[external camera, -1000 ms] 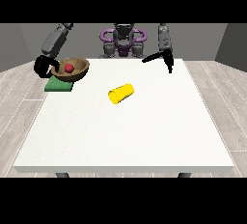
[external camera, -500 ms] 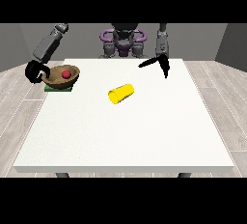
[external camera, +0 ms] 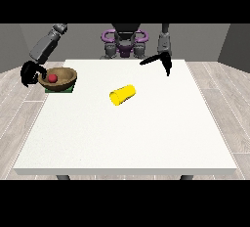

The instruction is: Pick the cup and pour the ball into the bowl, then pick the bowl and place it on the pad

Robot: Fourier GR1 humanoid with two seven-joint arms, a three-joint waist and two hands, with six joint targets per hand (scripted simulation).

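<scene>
A brown bowl point(external camera: 62, 79) with a red ball point(external camera: 52, 78) inside it rests on the green pad point(external camera: 70, 90) at the table's left edge. The hand at the view's left point(external camera: 30, 74) is at the bowl's left rim, its fingers curled round that rim. A yellow cup point(external camera: 123, 94) lies on its side near the middle of the table, with its mouth toward the view's left. The hand at the view's right point(external camera: 163, 60) hangs above the table's far right part, well away from the cup, fingers straight and thumb spread, holding nothing.
The white table point(external camera: 127, 138) stretches wide toward the camera. The robot's torso point(external camera: 125, 42) stands behind the far edge. Grey wooden floor surrounds the table.
The hand at the view's left has carried the bowl with the ball leftward and down onto the green pad. The hand at the view's right has shifted slightly. The cup has not moved.
</scene>
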